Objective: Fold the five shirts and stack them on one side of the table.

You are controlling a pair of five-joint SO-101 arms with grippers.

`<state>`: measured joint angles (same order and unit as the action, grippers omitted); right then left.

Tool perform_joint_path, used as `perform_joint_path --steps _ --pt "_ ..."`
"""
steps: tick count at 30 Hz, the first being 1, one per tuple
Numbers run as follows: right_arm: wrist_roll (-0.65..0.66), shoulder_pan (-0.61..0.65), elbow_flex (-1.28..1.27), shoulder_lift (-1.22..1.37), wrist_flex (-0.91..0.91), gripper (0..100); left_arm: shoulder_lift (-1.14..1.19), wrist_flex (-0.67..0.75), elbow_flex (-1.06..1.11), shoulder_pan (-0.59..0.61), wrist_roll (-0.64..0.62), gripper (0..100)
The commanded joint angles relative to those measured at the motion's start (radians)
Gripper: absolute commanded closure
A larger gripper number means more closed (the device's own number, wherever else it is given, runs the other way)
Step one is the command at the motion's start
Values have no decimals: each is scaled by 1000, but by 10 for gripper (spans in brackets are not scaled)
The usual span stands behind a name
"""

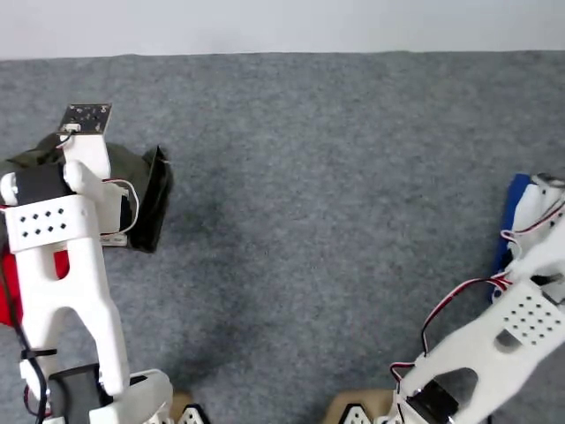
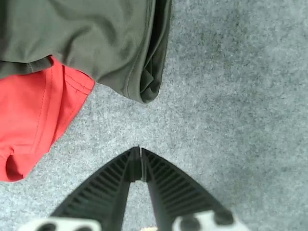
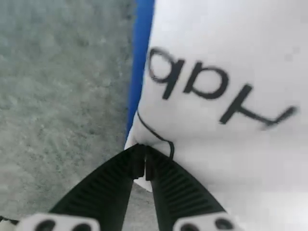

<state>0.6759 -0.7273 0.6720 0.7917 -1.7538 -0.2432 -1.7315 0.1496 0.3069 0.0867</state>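
The right gripper (image 3: 143,161) sat clenched at the edge of the white shirt (image 3: 226,159) atop a blue shirt (image 3: 142,48) — whether it pinched cloth was unclear; the left gripper (image 2: 140,161), closed and empty, pointed at the dark shirt (image 2: 96,43) over the red shirt (image 2: 29,115) — just beyond its tips.

An olive shirt (image 1: 148,199) lies folded at the table's 9 o'clock, its fold thick and rounded. It overlaps a red shirt (image 2: 29,110). At 3 o'clock a white shirt (image 3: 216,96) with black print lies on a blue shirt (image 3: 142,57), whose edge shows beside it.
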Motion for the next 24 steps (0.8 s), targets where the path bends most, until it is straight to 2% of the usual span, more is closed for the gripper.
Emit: perform_joint_path --steps 1,9,17,21,24 --pt "-5 -13 117 -147 -38 987 -37 -21 -4 -2 8 995" --pt "2 -162 209 -183 59 987 -37 -21 -4 -2 8 995" --pt "126 -332 209 42 125 987 -37 -21 -4 -2 8 995" --pt "124 -355 227 163 225 988 -37 -21 -4 -2 9 995" --pt "120 -341 318 156 162 988 -38 -21 -5 -2 9 995"
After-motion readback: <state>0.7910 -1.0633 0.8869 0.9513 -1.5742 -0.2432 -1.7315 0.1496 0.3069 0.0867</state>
